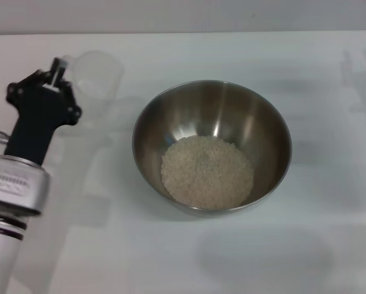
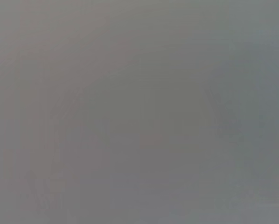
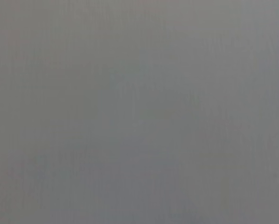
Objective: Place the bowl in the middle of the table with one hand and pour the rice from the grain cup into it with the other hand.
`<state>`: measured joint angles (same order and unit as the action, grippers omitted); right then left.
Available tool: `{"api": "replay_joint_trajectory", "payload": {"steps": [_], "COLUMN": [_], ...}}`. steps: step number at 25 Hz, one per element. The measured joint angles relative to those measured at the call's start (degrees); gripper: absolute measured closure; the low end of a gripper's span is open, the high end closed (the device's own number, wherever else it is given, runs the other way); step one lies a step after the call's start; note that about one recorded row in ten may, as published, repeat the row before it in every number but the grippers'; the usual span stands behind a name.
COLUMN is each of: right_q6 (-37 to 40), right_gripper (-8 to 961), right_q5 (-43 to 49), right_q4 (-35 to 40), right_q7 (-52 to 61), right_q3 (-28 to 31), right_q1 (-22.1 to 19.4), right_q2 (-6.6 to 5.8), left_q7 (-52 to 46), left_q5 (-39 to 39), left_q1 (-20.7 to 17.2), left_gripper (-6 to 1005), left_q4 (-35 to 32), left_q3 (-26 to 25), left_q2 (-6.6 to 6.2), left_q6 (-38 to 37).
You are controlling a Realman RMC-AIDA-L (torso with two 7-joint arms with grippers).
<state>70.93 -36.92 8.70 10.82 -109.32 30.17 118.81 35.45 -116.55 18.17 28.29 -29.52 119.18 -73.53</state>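
The steel bowl [image 1: 212,146] stands near the middle of the white table [image 1: 330,245]. A heap of pale rice [image 1: 207,171] lies in its bottom. The clear grain cup [image 1: 98,75] is at the far left, left of the bowl, and looks empty. My left gripper [image 1: 56,73] is at the cup's left side, its black fingers closed on the cup's small white handle tab. The right gripper is out of view. Both wrist views show only plain grey.
The table's far edge [image 1: 232,32] runs along the top of the head view. My left arm [image 1: 14,202] comes in from the lower left corner.
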Motion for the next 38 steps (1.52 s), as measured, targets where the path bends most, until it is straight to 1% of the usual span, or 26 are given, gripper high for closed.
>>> {"api": "replay_joint_trajectory", "payload": {"steps": [3, 4, 5, 9, 18, 29, 34, 38], "right_q6": [0.3, 0.45, 0.45, 1.2, 2.34, 3.37, 3.44, 3.44], "right_gripper": [520, 520, 520, 520, 520, 520, 520, 520], "right_q5": [0.01, 0.1, 0.1, 0.15, 0.41, 0.44, 0.45, 0.51], "right_q4": [0.0, 0.0, 0.0, -0.06, -0.18, -0.14, -0.23, -0.37], "right_q7": [0.3, 1.13, 1.13, 2.97, 3.07, 3.07, 3.07, 3.07], "right_q3": [0.0, 0.0, 0.0, 0.0, 0.0, -0.42, -0.51, -0.53], "right_q1": [-0.17, -0.25, -0.25, -0.49, -1.14, -2.03, -2.07, -2.06], "right_q2": [0.07, 0.08, 0.08, 0.1, 0.11, 0.11, 0.11, 0.11], "left_q7": [-6.79, -10.18, -10.18, -18.06, -20.32, -20.84, -23.75, -24.66], "left_q5": [4.37, 6.04, 6.04, 8.03, 8.24, 7.92, 7.86, 7.83], "left_q1": [0.05, 0.1, 0.1, 0.18, 0.36, -0.6, -0.77, -1.42], "left_gripper": [963, 963, 963, 962, 961, 959, 760, 730], "left_q4": [-0.04, -0.05, -0.05, -0.59, -1.39, -1.38, -1.96, -2.46], "left_q3": [-1.12, -2.24, -2.24, -4.08, -4.31, -3.59, -2.05, -1.39], "left_q2": [-0.01, -0.06, -0.06, -0.07, 0.0, 0.01, -0.19, -0.24], "left_q6": [3.97, 6.82, 6.82, 13.0, 15.51, 15.61, 15.29, 14.71]}}
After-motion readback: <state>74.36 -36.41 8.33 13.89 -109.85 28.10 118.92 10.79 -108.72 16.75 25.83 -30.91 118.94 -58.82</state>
